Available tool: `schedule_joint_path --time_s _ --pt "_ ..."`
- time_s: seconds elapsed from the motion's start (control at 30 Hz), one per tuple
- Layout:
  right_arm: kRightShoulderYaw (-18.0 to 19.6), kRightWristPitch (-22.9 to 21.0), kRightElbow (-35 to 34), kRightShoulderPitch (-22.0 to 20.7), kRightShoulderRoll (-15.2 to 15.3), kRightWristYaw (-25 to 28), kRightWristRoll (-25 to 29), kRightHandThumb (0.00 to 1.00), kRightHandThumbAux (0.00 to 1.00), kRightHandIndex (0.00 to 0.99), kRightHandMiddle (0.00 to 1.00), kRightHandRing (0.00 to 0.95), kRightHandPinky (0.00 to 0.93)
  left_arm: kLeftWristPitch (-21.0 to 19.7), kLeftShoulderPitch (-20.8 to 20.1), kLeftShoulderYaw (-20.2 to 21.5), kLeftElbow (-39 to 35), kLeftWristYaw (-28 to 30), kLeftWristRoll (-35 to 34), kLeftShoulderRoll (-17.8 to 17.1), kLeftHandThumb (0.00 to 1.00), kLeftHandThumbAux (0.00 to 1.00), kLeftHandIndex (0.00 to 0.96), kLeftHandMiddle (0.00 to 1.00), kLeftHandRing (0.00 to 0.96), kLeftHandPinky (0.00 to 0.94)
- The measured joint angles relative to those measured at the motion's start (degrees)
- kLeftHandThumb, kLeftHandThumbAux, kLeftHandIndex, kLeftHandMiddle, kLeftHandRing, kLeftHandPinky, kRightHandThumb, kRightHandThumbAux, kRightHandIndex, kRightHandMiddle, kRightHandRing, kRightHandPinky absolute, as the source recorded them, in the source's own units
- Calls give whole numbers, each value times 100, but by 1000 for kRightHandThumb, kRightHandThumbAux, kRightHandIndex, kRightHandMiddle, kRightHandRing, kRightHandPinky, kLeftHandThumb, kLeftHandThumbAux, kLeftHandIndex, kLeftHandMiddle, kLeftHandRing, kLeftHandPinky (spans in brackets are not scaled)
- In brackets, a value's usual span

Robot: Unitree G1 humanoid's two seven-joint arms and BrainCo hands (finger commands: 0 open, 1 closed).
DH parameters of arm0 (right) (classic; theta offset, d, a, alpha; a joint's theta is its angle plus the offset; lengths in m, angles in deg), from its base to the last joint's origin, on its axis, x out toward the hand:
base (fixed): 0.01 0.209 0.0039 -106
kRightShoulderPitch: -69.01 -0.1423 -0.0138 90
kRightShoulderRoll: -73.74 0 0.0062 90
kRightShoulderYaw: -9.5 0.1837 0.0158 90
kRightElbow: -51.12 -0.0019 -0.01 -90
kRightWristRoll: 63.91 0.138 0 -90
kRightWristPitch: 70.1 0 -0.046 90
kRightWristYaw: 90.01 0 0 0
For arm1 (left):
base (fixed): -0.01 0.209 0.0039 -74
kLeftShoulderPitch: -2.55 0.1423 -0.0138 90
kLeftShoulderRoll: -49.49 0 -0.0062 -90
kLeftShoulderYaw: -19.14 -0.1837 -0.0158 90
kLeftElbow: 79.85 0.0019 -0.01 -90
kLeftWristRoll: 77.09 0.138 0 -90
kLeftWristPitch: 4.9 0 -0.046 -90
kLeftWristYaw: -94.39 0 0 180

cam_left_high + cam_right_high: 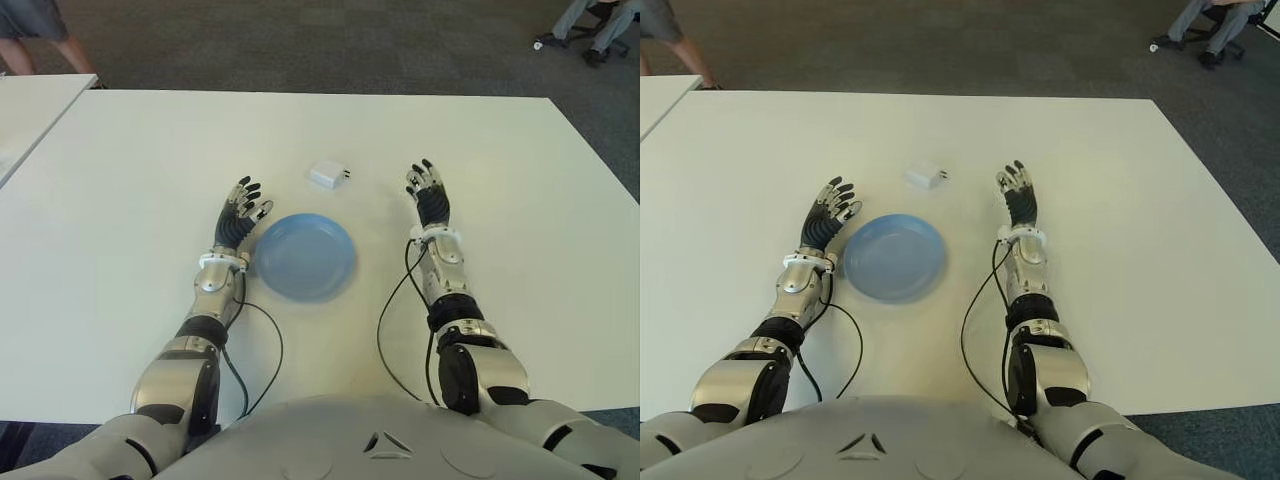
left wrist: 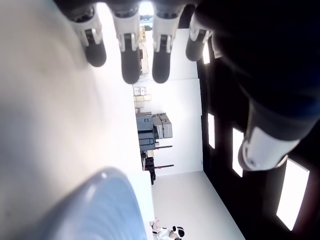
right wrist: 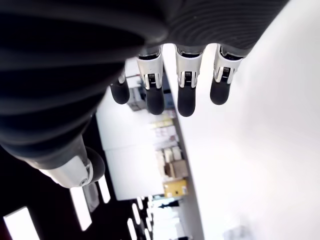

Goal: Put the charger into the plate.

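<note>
Item 1. Small white boxy plastic charger: lies flat on the white rectangular tabletop, at about twelve o'clock from the plate and a little apart from its far rim. Not yet in the plate. Prongs appear to point toward three o'clock, so I judge its long axis to run roughly nine-to-three; the detail is too small to be sure.

Item 2. Round pale-blue shallow plate: sits between my two forearms, holding nothing.

Item 3. My left hand: just beside the plate's rim at its ten o'clock; fingers extended and relaxed, nothing held.

Item 4. My right hand: at about two o'clock from the plate, apart from it; fingers straight, palm holding nothing.

Item 5. Governing relation: the charger lies at about one to two o'clock from my left hand and about ten o'clock from my right. The two reaches look close to equal, the left perhaps slightly shorter.
</note>
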Motion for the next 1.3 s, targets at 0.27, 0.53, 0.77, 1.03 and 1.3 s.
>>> schedule_joint_path --time_s 0.27,0.53,0.77,1.03,1.3 --pt "-422 41 -151 -268 113 -386 -642 419 602 23 88 87 129 -43 -20 0 9 0 0 7 0 576 0 146 147 129" --pt "-1022 360 -55 -669 248 -860 -1561 554 470 8 57 65 134 -117 -46 7 5 0 -4 24 12 569 0 127 132 121" --pt "-1560 851 1000 -1289 444 -1252 -2274 612 418 6 42 57 129 -144 -53 5 -12 0 -2 39 16 568 0 122 129 121" --pt "-2114 1055 1787 -1692 549 -1791 -2901 649 430 1 60 73 99 -154 -43 9 -43 0 -3 46 12 565 0 124 131 131" --pt "-2545 1060 2368 -2077 573 -2059 -3308 643 427 0 62 83 93 -177 -30 14 -69 -35 -5 62 13 555 0 125 135 137"
